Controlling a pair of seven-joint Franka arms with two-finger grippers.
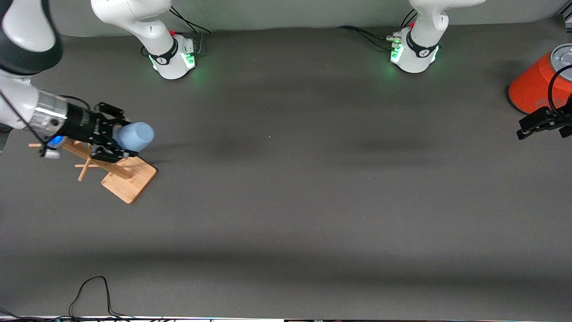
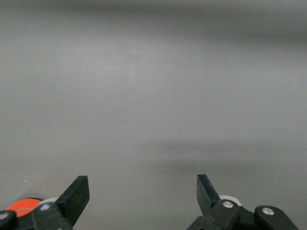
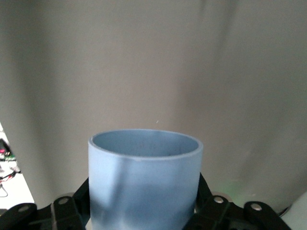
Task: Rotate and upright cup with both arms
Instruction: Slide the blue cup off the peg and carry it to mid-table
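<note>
Right claw (image 1: 117, 140) pinches the cup (image 1: 134, 137), held sideways over the wooden rack (image 1: 117, 173) at the right arm's end of the table (image 1: 286, 201). Judgement: carry it toward mid-table, keeping the mouth end free for the handover. Left claw (image 2: 143, 197) waits beside the red can (image 1: 538, 82), fingers spread, empty.

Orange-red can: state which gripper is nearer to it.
Left. The left gripper hangs open right beside the orange-red can; the right gripper, at the right arm's end, holds the light-blue cup over the wooden rack.
</note>
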